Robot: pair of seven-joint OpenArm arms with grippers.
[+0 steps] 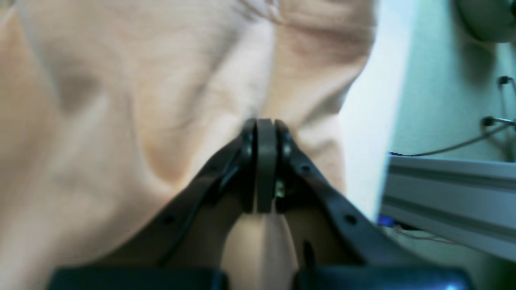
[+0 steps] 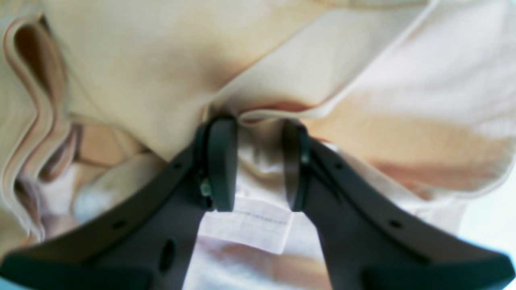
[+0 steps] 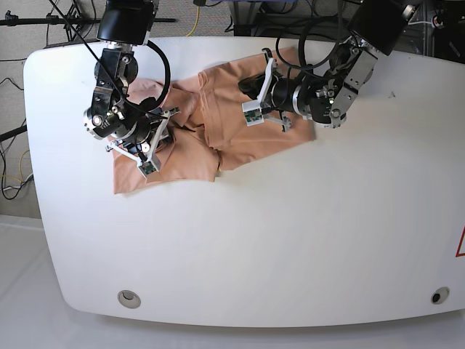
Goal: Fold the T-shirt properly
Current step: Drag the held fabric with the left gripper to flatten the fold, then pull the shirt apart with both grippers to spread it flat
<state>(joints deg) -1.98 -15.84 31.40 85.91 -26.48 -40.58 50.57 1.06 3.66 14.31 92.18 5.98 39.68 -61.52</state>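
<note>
The salmon-pink T-shirt (image 3: 190, 151) lies crumpled and partly folded on the white table (image 3: 290, 240), toward its far left. My left gripper (image 1: 265, 125) is shut, its pads pressed together, and creases in the T-shirt (image 1: 121, 100) run into its tips. In the base view this left gripper (image 3: 247, 89) sits at the shirt's far right part. My right gripper (image 2: 260, 121) stands open over the T-shirt (image 2: 141, 60), a hemmed fold lying across its tips and a white label below. In the base view this right gripper (image 3: 166, 120) is over the shirt's left part.
An aluminium rail (image 1: 443, 189) and cables show beyond the table edge in the left wrist view. Round holes (image 3: 129, 297) sit at the table's near corners, and a red mark (image 3: 460, 243) is at the right edge. Cables lie behind the far edge.
</note>
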